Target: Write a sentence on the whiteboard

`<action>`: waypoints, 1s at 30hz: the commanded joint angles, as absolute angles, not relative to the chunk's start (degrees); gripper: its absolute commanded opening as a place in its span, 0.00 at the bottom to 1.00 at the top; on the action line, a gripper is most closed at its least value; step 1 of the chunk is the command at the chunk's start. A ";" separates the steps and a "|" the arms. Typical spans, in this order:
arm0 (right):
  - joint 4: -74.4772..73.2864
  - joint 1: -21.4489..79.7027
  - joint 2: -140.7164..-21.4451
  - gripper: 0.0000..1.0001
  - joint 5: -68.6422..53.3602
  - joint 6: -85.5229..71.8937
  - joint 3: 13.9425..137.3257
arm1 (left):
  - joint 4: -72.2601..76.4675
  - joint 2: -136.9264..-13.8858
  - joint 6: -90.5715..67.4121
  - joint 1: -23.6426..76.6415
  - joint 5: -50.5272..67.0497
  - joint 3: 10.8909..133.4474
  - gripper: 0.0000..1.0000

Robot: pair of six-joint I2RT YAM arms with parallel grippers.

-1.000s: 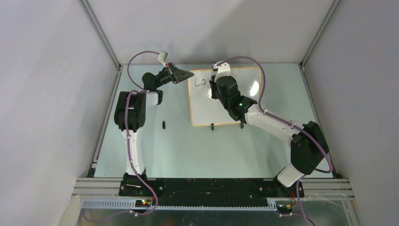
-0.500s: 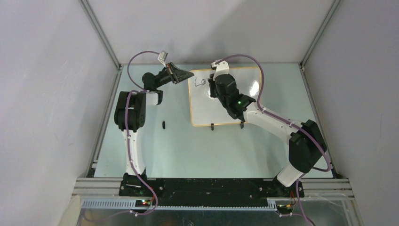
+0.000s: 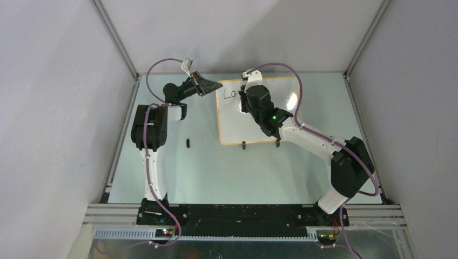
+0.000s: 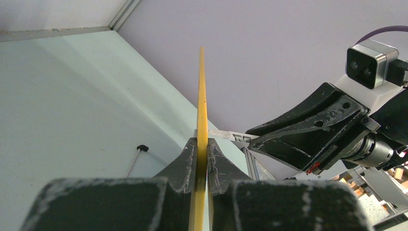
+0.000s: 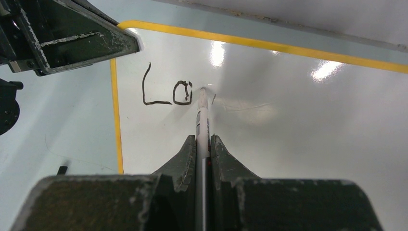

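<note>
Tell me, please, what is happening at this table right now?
The robot is partway through writing on the whiteboard. The left gripper is shut on the board's orange-yellow rim at its left edge, steadying it. The right gripper is shut on a marker, whose tip sits at the board's surface just right of the letters "Lo". Those two letters and a short stroke just right of the tip are all that is written; the rest of the board is blank.

Small black object (image 3: 188,143), possibly a cap.
</note>
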State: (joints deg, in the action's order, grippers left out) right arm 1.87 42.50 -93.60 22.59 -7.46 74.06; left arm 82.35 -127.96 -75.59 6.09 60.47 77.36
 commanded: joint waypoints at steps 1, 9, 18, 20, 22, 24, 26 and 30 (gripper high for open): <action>1.90 42.39 -94.55 0.00 23.95 -6.94 77.29 | 85.96 -126.48 -76.38 6.17 60.49 78.26 0.00; 1.43 42.41 -94.77 0.00 24.43 -6.91 77.53 | 85.96 -126.50 -76.35 6.19 60.48 78.21 0.00; -0.60 42.73 -94.44 0.00 25.53 -6.59 77.57 | 85.96 -126.48 -76.33 6.15 60.47 78.21 0.00; -1.74 42.79 -94.41 0.00 25.63 -6.47 77.53 | 85.96 -126.47 -76.37 6.15 60.49 78.20 0.00; -2.21 42.94 -94.43 0.00 25.81 -6.34 77.53 | 85.96 -126.52 -76.38 6.19 60.47 78.25 0.00; -2.67 43.10 -94.39 0.00 26.03 -6.21 77.56 | 85.90 -126.48 -76.38 6.18 60.50 78.23 0.00; -3.16 43.27 -94.31 0.00 26.36 -5.99 77.59 | 85.87 -126.49 -76.27 6.18 60.48 78.28 0.00; -4.13 43.52 -94.01 0.00 26.94 -5.74 77.59 | 85.89 -126.52 -76.30 6.18 60.58 78.25 0.00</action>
